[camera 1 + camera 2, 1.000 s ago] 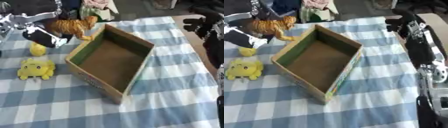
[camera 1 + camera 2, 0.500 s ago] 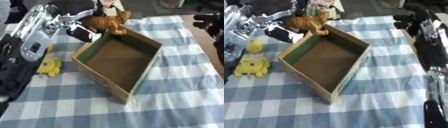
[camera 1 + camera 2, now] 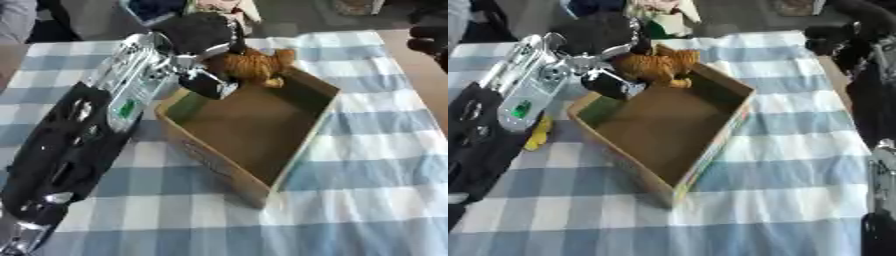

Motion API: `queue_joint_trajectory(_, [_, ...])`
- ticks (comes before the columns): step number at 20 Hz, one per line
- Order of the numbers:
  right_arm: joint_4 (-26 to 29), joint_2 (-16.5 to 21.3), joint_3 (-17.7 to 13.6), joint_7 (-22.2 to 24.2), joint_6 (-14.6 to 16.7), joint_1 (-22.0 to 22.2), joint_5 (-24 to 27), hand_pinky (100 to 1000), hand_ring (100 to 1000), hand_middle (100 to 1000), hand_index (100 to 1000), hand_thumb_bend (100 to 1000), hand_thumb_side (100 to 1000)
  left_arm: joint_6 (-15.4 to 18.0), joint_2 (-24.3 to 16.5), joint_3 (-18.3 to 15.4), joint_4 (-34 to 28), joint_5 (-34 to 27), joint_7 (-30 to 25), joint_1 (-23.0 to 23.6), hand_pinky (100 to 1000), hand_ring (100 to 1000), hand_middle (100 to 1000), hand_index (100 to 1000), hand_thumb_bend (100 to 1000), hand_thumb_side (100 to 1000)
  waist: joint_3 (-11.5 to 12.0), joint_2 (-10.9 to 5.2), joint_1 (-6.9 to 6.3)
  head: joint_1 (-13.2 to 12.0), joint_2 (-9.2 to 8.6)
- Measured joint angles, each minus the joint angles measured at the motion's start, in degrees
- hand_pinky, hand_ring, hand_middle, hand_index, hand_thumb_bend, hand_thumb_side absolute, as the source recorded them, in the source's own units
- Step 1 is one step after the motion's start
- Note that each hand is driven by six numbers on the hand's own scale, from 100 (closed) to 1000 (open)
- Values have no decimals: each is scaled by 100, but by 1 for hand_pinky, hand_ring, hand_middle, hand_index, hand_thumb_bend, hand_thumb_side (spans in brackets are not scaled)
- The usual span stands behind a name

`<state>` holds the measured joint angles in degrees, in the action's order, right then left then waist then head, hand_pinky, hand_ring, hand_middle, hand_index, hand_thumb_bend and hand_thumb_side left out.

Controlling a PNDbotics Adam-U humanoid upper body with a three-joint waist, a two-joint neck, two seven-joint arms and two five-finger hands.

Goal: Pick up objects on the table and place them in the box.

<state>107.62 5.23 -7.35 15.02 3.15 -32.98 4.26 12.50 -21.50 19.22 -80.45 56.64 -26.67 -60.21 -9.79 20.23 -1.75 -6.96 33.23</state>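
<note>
On the checked cloth (image 3: 798, 150) I count 1 open cardboard box (image 3: 658, 125), nothing lying on its floor. There's 1 orange toy animal (image 3: 656, 65), held over the box's far corner. 1 yellow toy (image 3: 537, 134) peeks out beside the box, mostly hidden by the arm. And 2 robot hands show: the left hand (image 3: 197, 37) and the right hand (image 3: 837, 40).

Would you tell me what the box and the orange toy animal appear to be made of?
The box looks like matte brown cardboard: thin flat walls, raw tan edges. The orange toy animal, held in the left hand, looks like hard plastic.
</note>
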Motion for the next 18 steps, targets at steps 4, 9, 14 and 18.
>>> queue_joint_trajectory(4, [9,-2,0,2,-22,19,9,800,763,460,824,100,767,-35,124,52,115,106,106,30,382,538,413,479,100,247,-7,28,2,1,-10])
queue_joint_trajectory(9, [17,-2,-1,-20,-44,19,24,803,764,459,825,100,772,-69,260,168,291,221,184,115,414,559,454,560,100,246,-13,56,8,50,-52])
queue_joint_trajectory(14, [17,-3,-2,-20,-53,23,33,806,765,459,826,100,776,-98,292,264,324,468,70,171,515,666,587,737,100,262,-4,62,11,140,-57])
queue_joint_trajectory(18, [18,-4,-3,-23,-74,30,33,807,765,459,826,100,767,-106,293,292,346,766,-300,182,586,750,676,820,157,473,-3,62,16,150,-65])
